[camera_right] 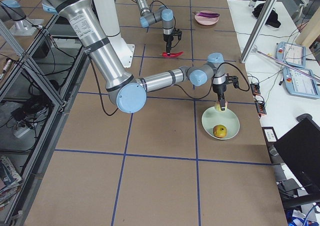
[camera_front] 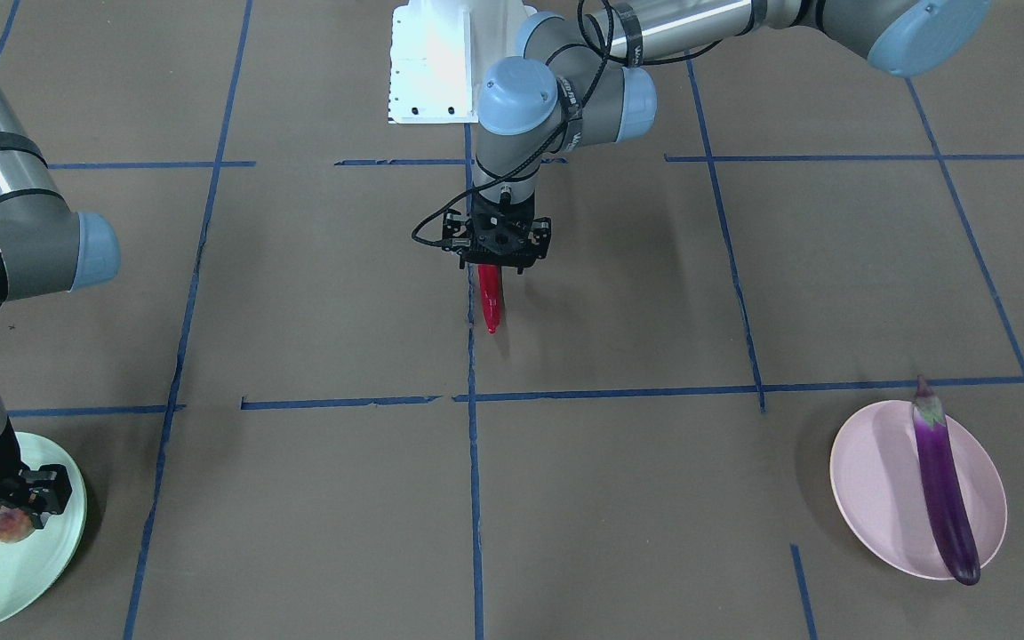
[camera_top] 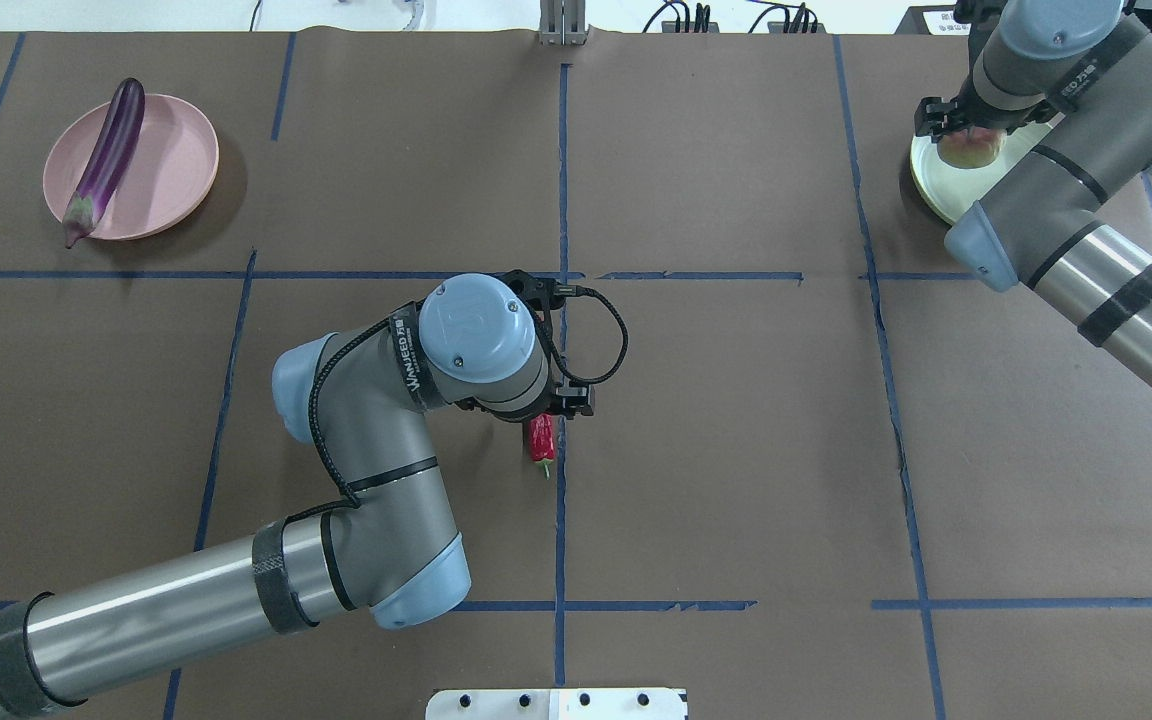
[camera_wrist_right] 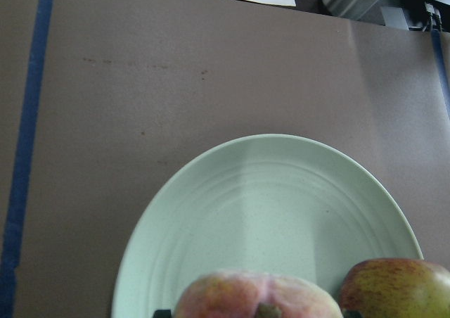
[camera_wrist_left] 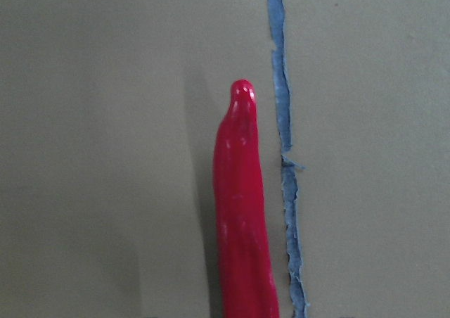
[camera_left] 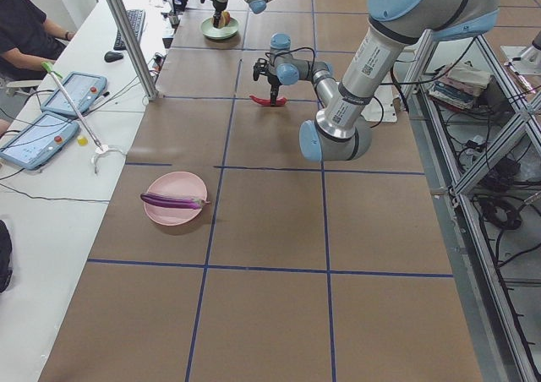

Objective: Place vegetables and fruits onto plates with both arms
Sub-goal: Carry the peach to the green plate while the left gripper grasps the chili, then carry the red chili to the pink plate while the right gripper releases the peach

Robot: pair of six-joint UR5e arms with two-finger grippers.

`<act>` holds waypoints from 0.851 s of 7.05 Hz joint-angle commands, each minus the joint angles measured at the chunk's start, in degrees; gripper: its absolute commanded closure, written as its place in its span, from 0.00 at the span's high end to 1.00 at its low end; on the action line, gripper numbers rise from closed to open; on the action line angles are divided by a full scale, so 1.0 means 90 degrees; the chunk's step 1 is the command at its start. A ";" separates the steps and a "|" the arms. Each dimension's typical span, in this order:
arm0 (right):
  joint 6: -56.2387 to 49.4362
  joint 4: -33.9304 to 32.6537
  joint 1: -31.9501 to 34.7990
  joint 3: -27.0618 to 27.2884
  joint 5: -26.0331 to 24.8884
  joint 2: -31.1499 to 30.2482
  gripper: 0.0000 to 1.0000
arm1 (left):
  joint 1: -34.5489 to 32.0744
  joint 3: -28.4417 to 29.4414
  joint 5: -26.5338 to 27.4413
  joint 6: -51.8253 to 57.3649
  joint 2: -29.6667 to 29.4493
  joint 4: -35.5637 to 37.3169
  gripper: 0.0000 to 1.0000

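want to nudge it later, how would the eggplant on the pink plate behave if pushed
The eggplant looks stiff: it spans the pink plate without sagging, ends past the rim. Its glossy skin probably slips, and its round body may roll sideways.

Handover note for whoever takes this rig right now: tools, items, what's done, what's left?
Left tool: closing on the slim bright red chili pepper at the centre of the table.
Right tool: shut on the pale cream-pink peach over the pale mint green plate, unreleased.
Done: long glossy purple eggplant lies on the pale pink plate; round red-and-yellow fruit sits on the green plate.
To do: set the peach down; chili probably goes to the pink plate.
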 commanded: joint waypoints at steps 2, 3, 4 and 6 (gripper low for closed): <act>-0.0703 0.0038 0.0034 -0.0206 -0.0053 -0.0042 0.99 | 0.0028 -0.0005 -0.0001 0.0026 -0.0071 0.0194 0.34; -0.0714 0.0145 0.0034 -0.0206 -0.0063 -0.0080 1.00 | 0.0028 -0.0015 0.0009 0.0026 -0.0062 0.0300 0.22; -0.0724 0.0165 0.0034 -0.0197 -0.0063 -0.0071 1.00 | 0.0038 -0.0024 0.0019 0.0026 -0.0062 0.0388 0.16; -0.0734 0.0166 0.0044 -0.0158 -0.0063 -0.0023 1.00 | 0.0019 -0.0121 0.0019 0.0026 -0.0178 0.0641 0.03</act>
